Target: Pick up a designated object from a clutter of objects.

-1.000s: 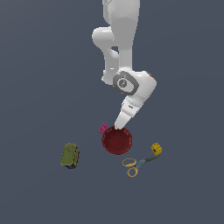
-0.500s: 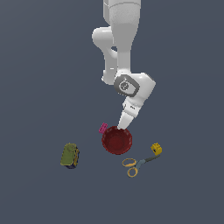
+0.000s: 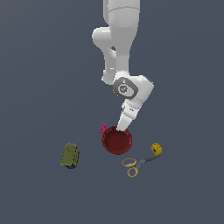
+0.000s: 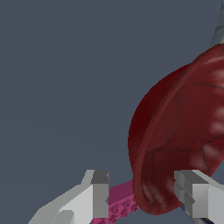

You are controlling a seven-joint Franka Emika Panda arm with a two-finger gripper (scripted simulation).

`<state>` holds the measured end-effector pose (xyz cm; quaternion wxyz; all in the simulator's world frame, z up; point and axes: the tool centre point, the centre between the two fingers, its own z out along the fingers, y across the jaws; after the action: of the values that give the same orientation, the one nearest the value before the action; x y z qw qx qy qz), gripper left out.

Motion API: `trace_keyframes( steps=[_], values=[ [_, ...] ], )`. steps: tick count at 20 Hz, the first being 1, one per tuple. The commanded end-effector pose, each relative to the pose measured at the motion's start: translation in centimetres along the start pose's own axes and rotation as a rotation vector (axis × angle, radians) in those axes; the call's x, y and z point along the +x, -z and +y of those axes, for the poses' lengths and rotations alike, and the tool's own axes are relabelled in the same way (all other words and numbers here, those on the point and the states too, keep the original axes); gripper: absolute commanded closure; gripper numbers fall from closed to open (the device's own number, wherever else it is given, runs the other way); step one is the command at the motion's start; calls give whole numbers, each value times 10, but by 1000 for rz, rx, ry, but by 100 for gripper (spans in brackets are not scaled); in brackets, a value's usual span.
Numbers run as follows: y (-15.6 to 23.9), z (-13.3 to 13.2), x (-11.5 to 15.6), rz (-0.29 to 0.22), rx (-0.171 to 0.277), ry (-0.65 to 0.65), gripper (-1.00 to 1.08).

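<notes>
Claw (image 4: pixel 144 192) released, fingers (image 4: pixel 99 192) spread astride the near rim of the dark red bowl (image 3: pixel 117 140), one inside, one outside. Bowl sits mid-clutter: pink block (image 3: pixel 103 127) touching at its 10 o'clock, olive-green can (image 3: pixel 69 155) well off at 8, scissors (image 3: pixel 138 165) at 4, yellow block (image 3: pixel 156 149) at 3.

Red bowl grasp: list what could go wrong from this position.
1. The open gripper straddles the dark red bowl's rim with one finger inside; the wall is smooth and curved, so it may slip out on closing.
2. The pink block lies right by the outer finger beside the rim; closing could pinch or push it too.
3. A grip on one edge could tip the bowl when lifted.
</notes>
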<state>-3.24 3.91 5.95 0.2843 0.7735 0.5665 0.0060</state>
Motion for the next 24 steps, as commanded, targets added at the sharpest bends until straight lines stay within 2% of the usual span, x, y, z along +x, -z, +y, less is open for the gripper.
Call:
trace_keyframes(
  steps=[1,7,8,24],
  values=[
    [-9,-1,-1,0,1,1,-20],
    [-18,0,0,0,0,2,-20],
    [-18,0,0,0,0,2,108],
    [-10,3,1,1,-3,1,108]
  ],
)
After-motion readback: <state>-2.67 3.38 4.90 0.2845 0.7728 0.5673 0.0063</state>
